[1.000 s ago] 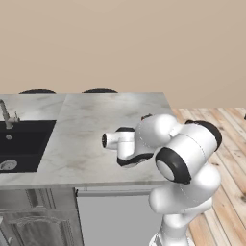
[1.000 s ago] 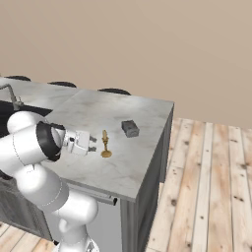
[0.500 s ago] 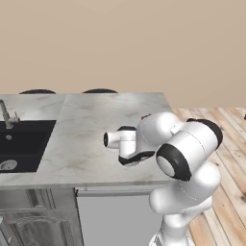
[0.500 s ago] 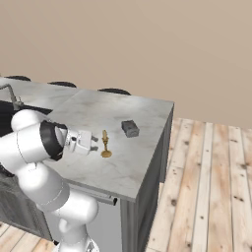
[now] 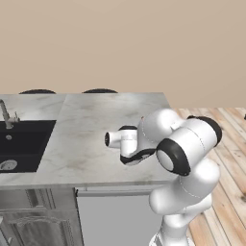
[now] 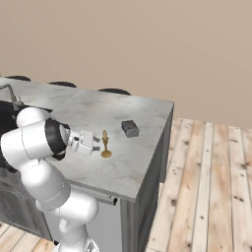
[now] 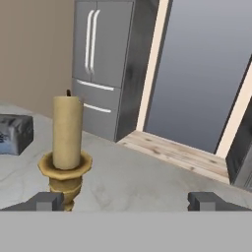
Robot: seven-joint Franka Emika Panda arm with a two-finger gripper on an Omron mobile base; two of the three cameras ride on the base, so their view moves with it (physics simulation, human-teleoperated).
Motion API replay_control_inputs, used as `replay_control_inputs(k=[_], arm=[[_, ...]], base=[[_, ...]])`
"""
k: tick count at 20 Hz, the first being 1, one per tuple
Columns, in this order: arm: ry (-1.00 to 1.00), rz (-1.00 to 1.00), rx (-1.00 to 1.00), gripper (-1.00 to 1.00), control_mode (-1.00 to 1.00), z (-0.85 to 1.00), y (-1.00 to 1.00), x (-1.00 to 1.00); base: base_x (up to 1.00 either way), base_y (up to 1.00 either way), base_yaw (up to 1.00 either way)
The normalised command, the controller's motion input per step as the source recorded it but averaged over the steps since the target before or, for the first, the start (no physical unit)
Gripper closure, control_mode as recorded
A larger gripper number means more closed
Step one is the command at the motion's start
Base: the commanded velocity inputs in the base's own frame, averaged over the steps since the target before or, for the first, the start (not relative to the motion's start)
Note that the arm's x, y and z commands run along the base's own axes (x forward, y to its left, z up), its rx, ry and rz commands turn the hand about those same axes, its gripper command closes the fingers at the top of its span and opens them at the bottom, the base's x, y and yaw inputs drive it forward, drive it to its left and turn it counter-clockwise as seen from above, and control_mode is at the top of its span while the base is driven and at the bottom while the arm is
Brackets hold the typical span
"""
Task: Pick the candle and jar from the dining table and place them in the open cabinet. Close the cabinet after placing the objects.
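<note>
The candle (image 6: 105, 145) is a slim golden-brass candlestick that stands upright on the dining table (image 6: 133, 165), a marble-topped island. My gripper (image 6: 97, 144) is level with it and just to its left, with the jaws wide open and nothing between them. In the hand view the candle (image 7: 66, 142) rises close ahead, over the left fingertip (image 7: 47, 201) and off to the left of my gripper (image 7: 127, 202). The grey jar (image 6: 130, 128) sits a little farther along the table, beyond the candle, and shows as the jar (image 7: 15, 134) at the left edge of the hand view. The cabinet is out of view.
A black sink (image 5: 24, 144) with a metal faucet (image 5: 6, 114) is set in the dining table (image 5: 86, 125) to the left. Dark chair backs (image 5: 98, 90) line its far side. The table ends at an edge (image 6: 167, 128) above the wooden floor (image 6: 206, 187). A steel fridge (image 7: 98, 64) stands beyond.
The arm's upper links have swung slightly. The hand has moved slightly closer to the candle with its jaws open. The candle and the jar have not moved.
</note>
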Motion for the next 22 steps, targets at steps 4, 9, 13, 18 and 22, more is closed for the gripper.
replay_control_inputs(k=[4,9,13,18,22], arm=[[0.00,0.00,0.00,-1.00,-1.00,-0.17,-0.01,0.05],[0.00,0.00,0.00,-1.00,-1.00,-0.11,0.00,0.08],[0.00,0.00,0.00,-1.00,-1.00,-0.09,0.00,0.14],[0.00,0.00,0.00,-1.00,-1.00,-0.07,0.00,0.10],[0.00,0.00,0.00,-1.00,-1.00,-0.09,0.00,0.08]], base=[[0.00,0.00,0.00],[0.00,0.00,0.00],[0.00,0.00,0.00],[0.00,0.00,0.00],[0.00,0.00,0.00]])
